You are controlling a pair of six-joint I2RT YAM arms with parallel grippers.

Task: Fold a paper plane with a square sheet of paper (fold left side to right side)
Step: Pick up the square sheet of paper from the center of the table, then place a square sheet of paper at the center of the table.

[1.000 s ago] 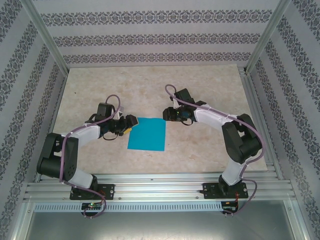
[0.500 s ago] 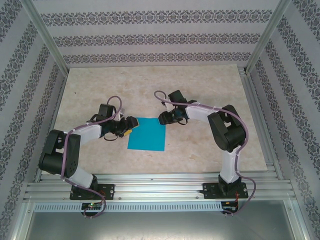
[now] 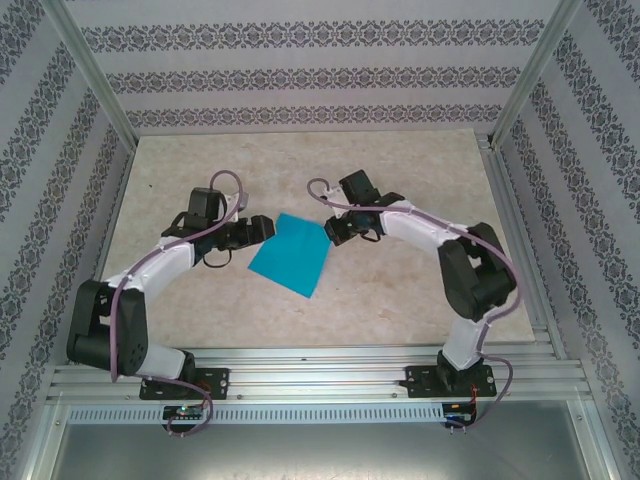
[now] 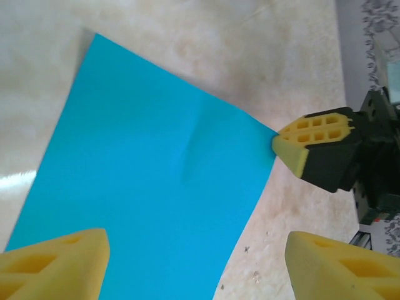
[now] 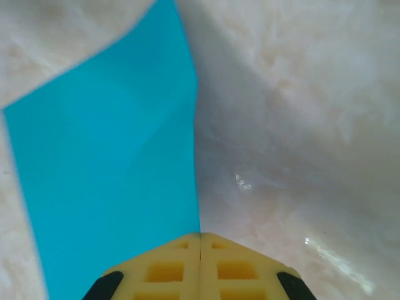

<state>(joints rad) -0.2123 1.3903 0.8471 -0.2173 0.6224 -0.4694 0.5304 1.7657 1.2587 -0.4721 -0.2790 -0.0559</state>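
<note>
Nearest the arm bases, the square sheet of paper (image 3: 290, 258) lies on the table (image 3: 420, 290) about midway between my two arms. It is turned so that one corner points back toward me.

I judge it light, thin and limp. It should slide easily on this smooth marbled top and buckle rather than move if I push it from an edge. The left wrist view already shows a soft dent across its middle. It creases for good, so any careless squeeze will mark it.

Further out, the left gripper (image 4: 197, 256) hovers over the sheet's left side with its fingers spread wide, holding nothing. Across from it, the right gripper (image 5: 200, 250) has its fingers pressed fully together, and the sheet's far right corner runs into the seam between them. I read that as a pinch on that corner.

For the fold I would take hold at a corner or along an edge, never mid-sheet. The other arm should pin the paper so it cannot skate away.
</note>
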